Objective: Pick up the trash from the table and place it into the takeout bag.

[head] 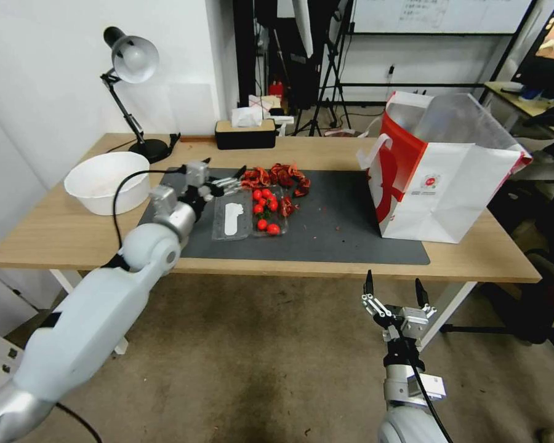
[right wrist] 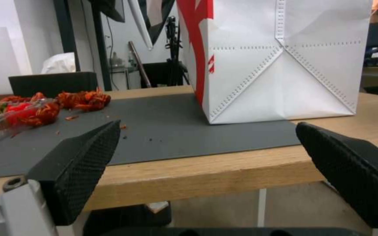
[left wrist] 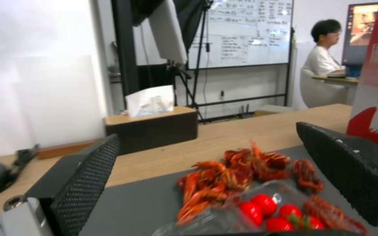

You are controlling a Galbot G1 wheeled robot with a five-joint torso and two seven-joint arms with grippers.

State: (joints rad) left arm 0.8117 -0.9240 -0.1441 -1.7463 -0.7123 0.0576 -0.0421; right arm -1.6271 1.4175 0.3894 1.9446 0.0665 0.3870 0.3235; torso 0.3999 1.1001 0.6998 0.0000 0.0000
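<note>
The counter (head: 55, 234) is standing on white legs on a brownish floor (head: 246, 357), and a dark grey mat (head: 338, 227) is lying across its middle. At nine o'clock from the mat, a white bowl (head: 104, 181) is sitting on the bare wood. At eleven o'clock a desk lamp (head: 132, 92) is standing on its round base, and at twelve o'clock a dark tissue box (head: 245, 132) is resting near the far edge. On the mat, red crayfish shells (head: 277, 177) are lying heaped beside a clear plastic tray (head: 249, 215) holding small tomatoes. At three o'clock the takeout bag (head: 443, 178) is standing upright, partly on the mat.
</note>
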